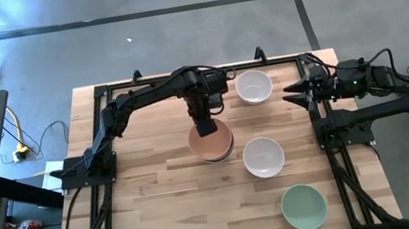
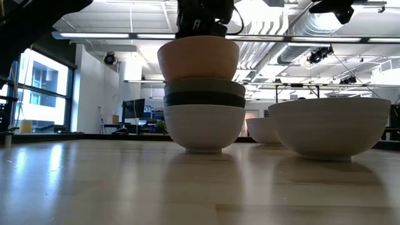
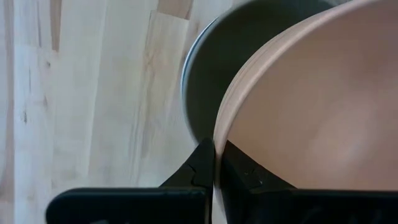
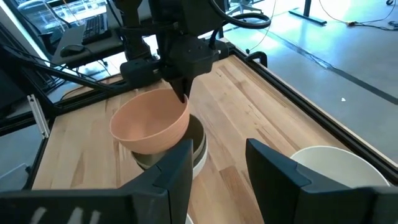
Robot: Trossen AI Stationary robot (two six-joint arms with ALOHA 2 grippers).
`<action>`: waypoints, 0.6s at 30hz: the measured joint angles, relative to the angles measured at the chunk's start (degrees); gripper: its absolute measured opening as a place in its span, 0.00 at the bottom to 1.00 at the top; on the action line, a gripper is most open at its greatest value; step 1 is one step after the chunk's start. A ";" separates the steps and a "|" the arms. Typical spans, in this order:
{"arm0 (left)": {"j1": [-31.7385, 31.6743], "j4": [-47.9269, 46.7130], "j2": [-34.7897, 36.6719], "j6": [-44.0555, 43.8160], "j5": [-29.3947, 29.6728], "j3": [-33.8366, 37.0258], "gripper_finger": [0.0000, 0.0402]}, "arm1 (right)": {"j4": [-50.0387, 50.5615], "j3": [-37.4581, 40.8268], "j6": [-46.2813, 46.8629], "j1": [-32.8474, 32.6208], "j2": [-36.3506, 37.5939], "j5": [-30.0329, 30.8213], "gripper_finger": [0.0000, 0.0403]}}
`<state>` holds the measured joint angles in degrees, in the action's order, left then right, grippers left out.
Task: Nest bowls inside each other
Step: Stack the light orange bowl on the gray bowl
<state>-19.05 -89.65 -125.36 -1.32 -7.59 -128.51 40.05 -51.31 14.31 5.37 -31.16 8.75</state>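
Observation:
A peach-orange bowl point(image 1: 211, 141) sits on top of a stack at the table's middle. In the low view the stack shows a white bowl point(image 2: 204, 128) at the bottom, then a black bowl point(image 2: 204, 99), then an olive-grey bowl point(image 2: 204, 86), with the peach-orange bowl point(image 2: 199, 57) uppermost. My left gripper point(image 1: 204, 123) is shut on the peach-orange bowl from above. My right gripper point(image 1: 297, 92) stands open at the right edge, raised, with nothing between its fingers. Two white bowls point(image 1: 254, 87) point(image 1: 263, 157) and a pale green bowl point(image 1: 303, 206) stand apart on the table. My left gripper pinches the peach-orange bowl's rim point(image 3: 219, 134) on its far side, one finger inside the bowl and one outside. The fingers point(image 4: 182, 93) point down. The bowl hangs tilted, its base down in the olive-grey bowl point(image 3: 208, 74); whether it rests there I cannot tell.
The dark frame rails point(image 1: 104, 160) run along the left and right sides of the wooden table. The far white bowl point(image 4: 329, 168) stands to the left of my right gripper. Bare wood lies at the table's near left.

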 joint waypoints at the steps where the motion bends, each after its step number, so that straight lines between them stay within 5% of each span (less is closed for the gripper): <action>1: 0.07 0.34 0.00 0.00 -0.32 0.00 0.00 | 0.00 0.00 0.00 0.00 0.00 0.00 0.35; 18: -0.02 1.40 -1.63 -0.43 -0.58 -0.11 0.00 | -0.02 0.00 0.15 0.00 -0.02 0.90 0.35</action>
<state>-19.07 -88.25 -126.99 -1.75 -8.17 -128.62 40.03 -51.31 14.46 5.37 -31.18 9.65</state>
